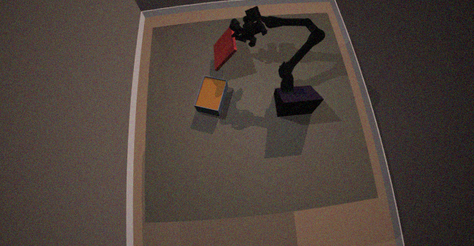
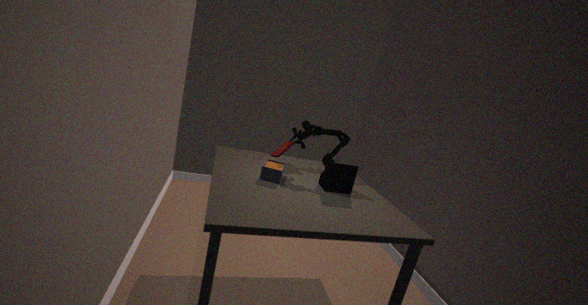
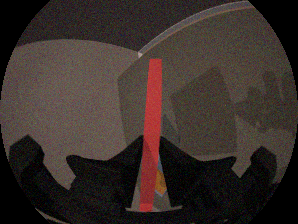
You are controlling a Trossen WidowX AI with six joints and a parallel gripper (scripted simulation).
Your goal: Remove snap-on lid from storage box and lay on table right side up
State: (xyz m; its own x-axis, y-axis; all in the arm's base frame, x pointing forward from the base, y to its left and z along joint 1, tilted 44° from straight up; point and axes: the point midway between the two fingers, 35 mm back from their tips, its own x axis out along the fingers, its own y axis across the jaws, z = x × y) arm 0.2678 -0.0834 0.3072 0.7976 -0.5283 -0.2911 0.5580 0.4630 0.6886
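Note:
The red lid (image 1: 225, 49) (image 2: 282, 149) (image 3: 154, 100) is in the air, steeply tilted, its low end toward the box's side and its high end at the fingers. My gripper (image 1: 234, 34) (image 2: 295, 139) (image 3: 151, 139) is shut on the lid's edge. In the wrist view the lid shows edge-on between the fingers. The open storage box (image 1: 211, 94) (image 2: 272, 172) stands upright on the table, dark blue outside with an orange inside. In the top view the lid hangs beyond the box's far end, apart from it. A small part of the box shows between the fingers in the wrist view.
The arm's dark base block (image 1: 299, 101) (image 2: 339, 178) stands on the table (image 1: 215, 181) (image 2: 259, 212) to the right of the box. The arm arches up and over from it. Shadows of the arm and lid fall on the table top. A wall stands beyond the table.

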